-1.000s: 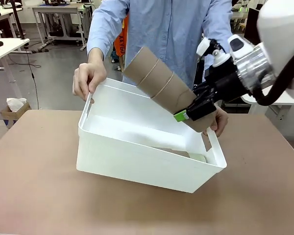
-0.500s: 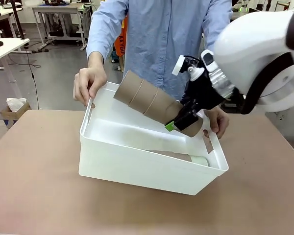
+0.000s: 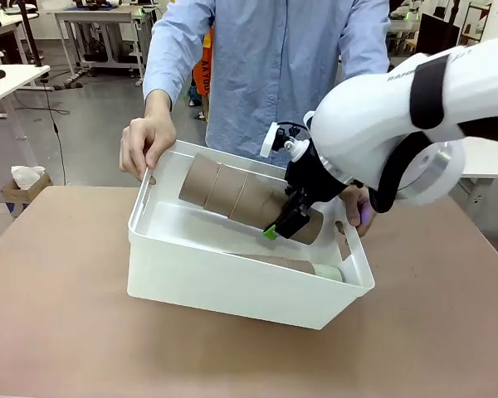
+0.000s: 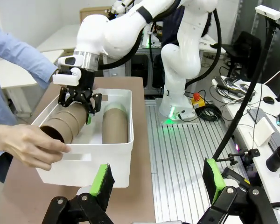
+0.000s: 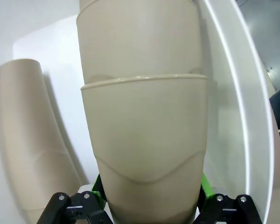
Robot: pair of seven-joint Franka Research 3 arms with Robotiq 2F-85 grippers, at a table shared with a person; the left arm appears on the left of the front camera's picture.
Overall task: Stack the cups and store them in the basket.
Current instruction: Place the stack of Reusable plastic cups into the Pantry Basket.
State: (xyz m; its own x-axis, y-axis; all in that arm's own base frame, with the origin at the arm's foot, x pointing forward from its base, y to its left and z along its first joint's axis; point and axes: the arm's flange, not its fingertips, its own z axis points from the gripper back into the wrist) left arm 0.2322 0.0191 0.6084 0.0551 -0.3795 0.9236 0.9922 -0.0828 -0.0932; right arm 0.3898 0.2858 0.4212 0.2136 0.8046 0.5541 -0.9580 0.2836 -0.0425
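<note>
Your right end effector [image 3: 292, 217] was clamped on a nested stack of matte tan-brown tapered tumblers [image 3: 232, 192], gripping it near its 4 o'clock end in the front view. The stack lay tilted, nearly on its side, inside the large white rectangular plastic basket [image 3: 232, 286], its free end pointing toward 10 o'clock. In the right wrist view the green pads pressed against both flanks of the stack [image 5: 142, 135], with the basket's white wall [image 5: 245, 116] just beside it at 3 o'clock.

A second group of cups [image 3: 295, 265] lay on the basket floor below the held stack; its pale mint green end [image 3: 332, 272] showed near the 4 o'clock corner. The left wrist view showed this second group [image 4: 115, 123] lying beside the gripped stack [image 4: 65, 125].

The basket was held tipped above the brown worktop [image 3: 66, 315]. A person held it with one hand [image 3: 145, 145] on the rim at 10 o'clock and the other hand [image 3: 357, 211] at the 3 o'clock end.

Your left end effector [image 4: 156, 183] was spread wide and held nothing, well apart from the basket [image 4: 98, 161].
</note>
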